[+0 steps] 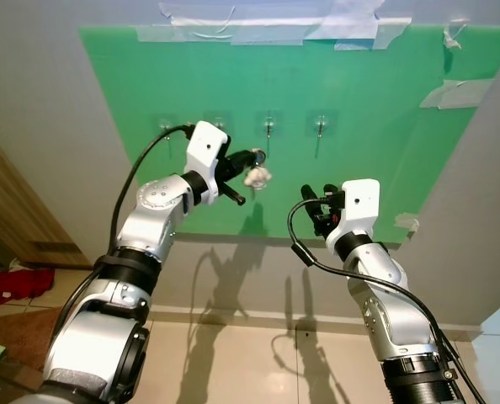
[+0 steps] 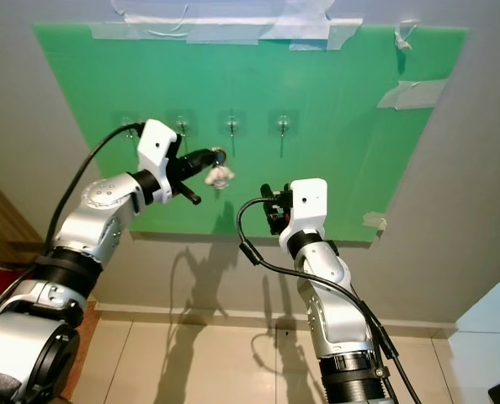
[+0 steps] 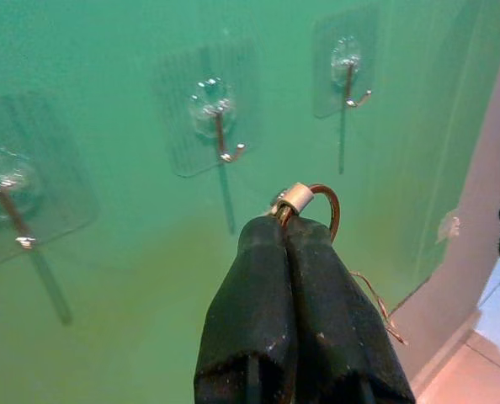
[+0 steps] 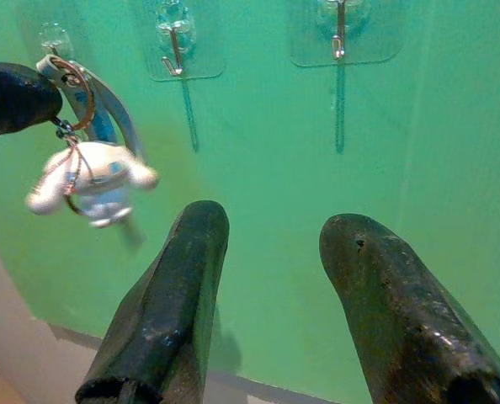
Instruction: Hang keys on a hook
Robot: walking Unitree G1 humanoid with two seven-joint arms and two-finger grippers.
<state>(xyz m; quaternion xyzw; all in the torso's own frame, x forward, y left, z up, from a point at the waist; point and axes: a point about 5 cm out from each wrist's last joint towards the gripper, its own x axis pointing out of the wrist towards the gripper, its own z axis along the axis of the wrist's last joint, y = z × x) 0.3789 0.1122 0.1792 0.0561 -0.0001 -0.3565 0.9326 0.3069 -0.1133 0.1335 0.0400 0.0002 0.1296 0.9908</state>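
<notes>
A big green board (image 1: 359, 151) is taped to the grey wall, and its bottom edge sits well above the tiled floor (image 1: 233, 362), with bare green all around the hooks. Four small clear hooks (image 1: 268, 127) stick on it in a row. The left gripper (image 1: 258, 156) is raised and reaches out to the board, just below the third hook from the left. Its two black fingers (image 3: 292, 286) are pinched tight on the key ring (image 3: 317, 206), and a little white plush toy (image 1: 257, 176) dangles under it. The right gripper (image 1: 313, 204) is held up lower down, near the board, with its two fingers (image 4: 166, 303) spread wide and holding nothing.
</notes>
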